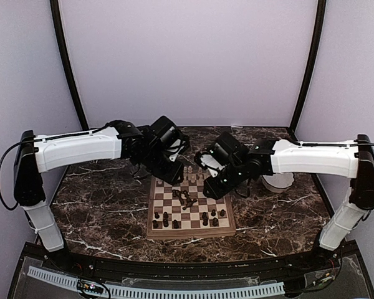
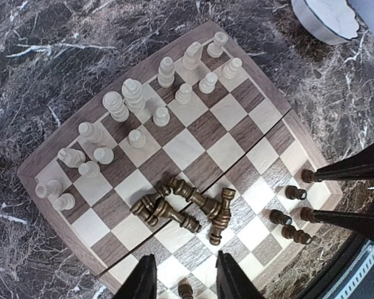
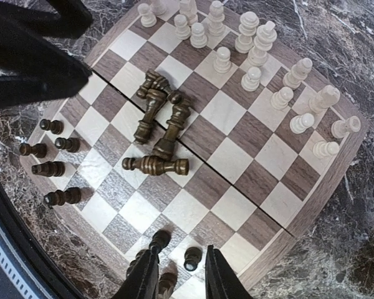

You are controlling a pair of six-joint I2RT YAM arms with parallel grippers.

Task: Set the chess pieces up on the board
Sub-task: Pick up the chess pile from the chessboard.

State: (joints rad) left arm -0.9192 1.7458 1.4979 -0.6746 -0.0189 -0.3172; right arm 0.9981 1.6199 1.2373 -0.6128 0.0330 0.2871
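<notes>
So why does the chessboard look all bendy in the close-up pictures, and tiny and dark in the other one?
Left wrist: wide lens bends the board at its edges, pale pieces sharp. Right wrist: same curving, right pincer a black shape at the bottom. Top external: farther off, so the board looks straight but small, dark pieces blurring together.
</notes>
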